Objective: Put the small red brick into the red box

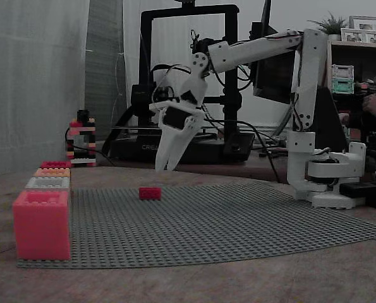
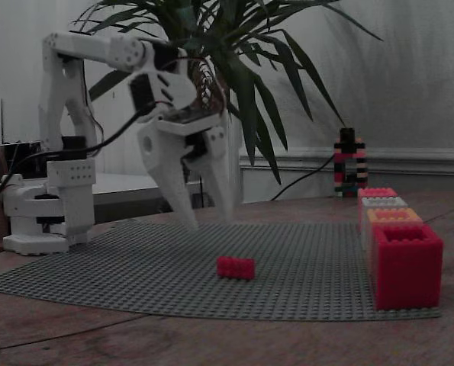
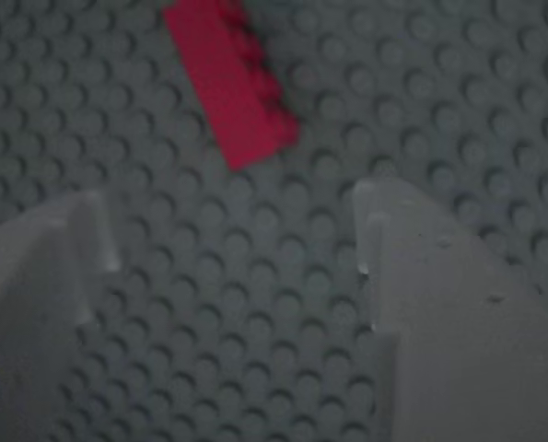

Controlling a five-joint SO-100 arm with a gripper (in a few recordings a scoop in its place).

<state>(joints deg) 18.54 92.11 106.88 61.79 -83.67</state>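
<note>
A small red brick (image 1: 150,193) (image 2: 236,267) lies on the grey studded baseplate (image 1: 238,221) (image 2: 135,267). In the wrist view the brick (image 3: 232,83) is tilted, just beyond the two white fingertips. My white gripper (image 1: 164,168) (image 2: 209,221) (image 3: 227,226) hangs open above the plate, a little above and beside the brick, holding nothing. The red box (image 1: 42,224) (image 2: 406,263) stands at the plate's near corner, apart from the gripper.
Behind the red box runs a row of orange, white and pink boxes (image 1: 48,178) (image 2: 387,210). A striped brick tower (image 1: 81,142) (image 2: 349,164) stands off the plate. My arm's base (image 1: 330,180) (image 2: 43,213) sits at the plate's edge. A plant (image 2: 234,69) rises behind.
</note>
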